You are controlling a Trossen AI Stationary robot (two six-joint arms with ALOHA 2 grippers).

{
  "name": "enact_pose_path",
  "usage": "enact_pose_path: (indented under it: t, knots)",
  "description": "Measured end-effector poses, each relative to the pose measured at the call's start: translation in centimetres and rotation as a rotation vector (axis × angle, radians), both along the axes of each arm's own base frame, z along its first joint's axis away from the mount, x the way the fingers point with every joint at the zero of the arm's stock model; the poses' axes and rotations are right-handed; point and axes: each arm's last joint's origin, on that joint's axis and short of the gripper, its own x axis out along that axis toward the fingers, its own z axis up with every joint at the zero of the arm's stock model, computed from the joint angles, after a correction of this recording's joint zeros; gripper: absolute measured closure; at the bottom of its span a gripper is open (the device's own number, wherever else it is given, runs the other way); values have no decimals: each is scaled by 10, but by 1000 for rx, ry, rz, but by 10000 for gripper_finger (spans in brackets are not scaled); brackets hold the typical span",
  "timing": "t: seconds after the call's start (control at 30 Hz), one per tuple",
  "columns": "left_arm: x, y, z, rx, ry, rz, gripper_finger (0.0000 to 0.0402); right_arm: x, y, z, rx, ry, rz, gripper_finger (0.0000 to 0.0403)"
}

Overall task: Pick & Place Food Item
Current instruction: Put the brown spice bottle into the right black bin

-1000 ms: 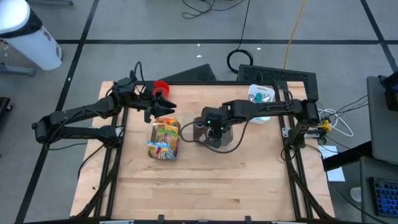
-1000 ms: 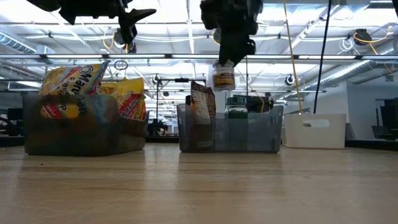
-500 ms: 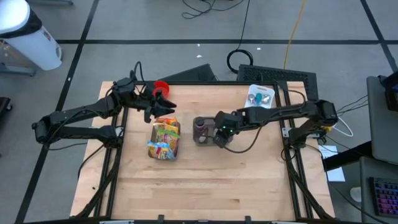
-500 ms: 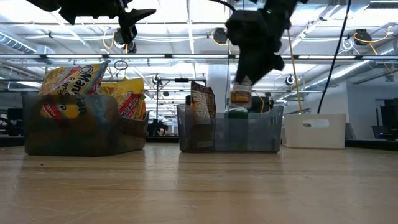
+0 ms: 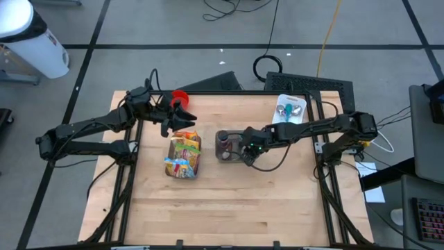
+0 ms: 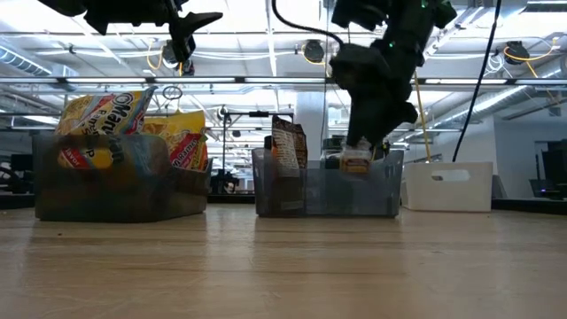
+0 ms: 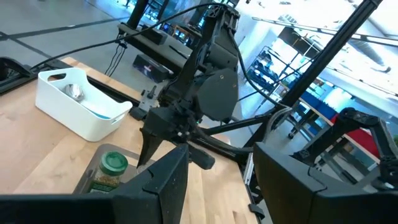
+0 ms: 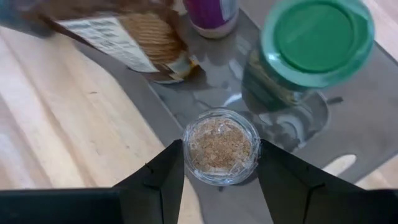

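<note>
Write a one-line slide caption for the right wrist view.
Right gripper lowers a small clear jar of brown granules into the grey bin, beside a green-lidded jar and a snack packet.

From the bare wooden table [image 5: 229, 201] centre I see a white tray [image 5: 290, 109] at two o'clock on its back edge, a small red object [image 5: 180, 97] at eleven, a black cable coil [image 5: 268, 67] on the floor at twelve, and a white cylinder [image 5: 31, 42] far out at ten

Bare table [image 5: 229, 201] fills the lower frame of the high view. Mid-frame, the snack bin [image 5: 183, 154] and clear bin [image 5: 234, 147] block passage; a white tub [image 5: 290, 109] sits upper right.
</note>
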Motion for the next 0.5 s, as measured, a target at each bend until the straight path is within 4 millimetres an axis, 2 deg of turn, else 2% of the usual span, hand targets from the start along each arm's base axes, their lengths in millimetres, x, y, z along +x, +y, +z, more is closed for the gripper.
enact_pose_path:
  t: [0.27,0.5]
  knots:
    - [0,1,0,13,-2,18,215,-7,-9,-17,32,36,-17,242]
    - [0,1,0,13,-2,19,215,-7,-9,-24,46,41,-15,243]
